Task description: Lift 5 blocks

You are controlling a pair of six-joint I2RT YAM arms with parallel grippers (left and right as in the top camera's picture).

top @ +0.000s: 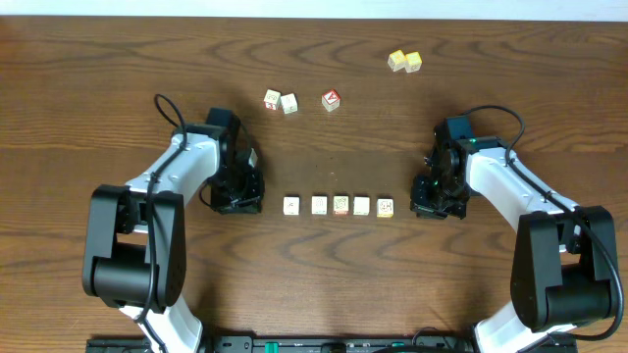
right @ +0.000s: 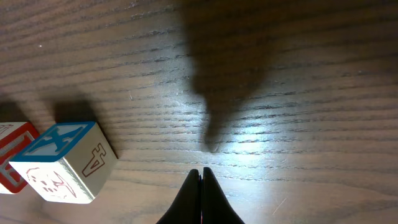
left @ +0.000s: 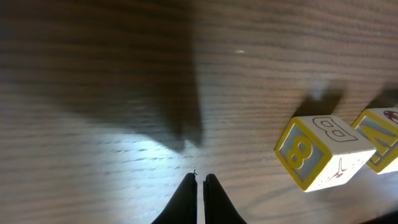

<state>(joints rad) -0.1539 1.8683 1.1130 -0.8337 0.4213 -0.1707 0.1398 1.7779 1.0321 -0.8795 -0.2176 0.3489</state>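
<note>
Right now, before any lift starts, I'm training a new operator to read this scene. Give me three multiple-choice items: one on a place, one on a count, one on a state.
1. Where does the row of five blocks lie?
A. Between the left gripper and the right gripper
B. Against the far edge
C. Behind the left arm's base

2. How many yellow cubes are there?
A. One
B. Two
C. Four

3. The left gripper is:
A. Wide open
B. Shut on a block
C. Shut, holding nothing

Answers: 1 A, the overhead view shows a gripper at each end of the row. 2 B, a pair sits far right. 3 C, its jaws meet over bare wood.
</note>
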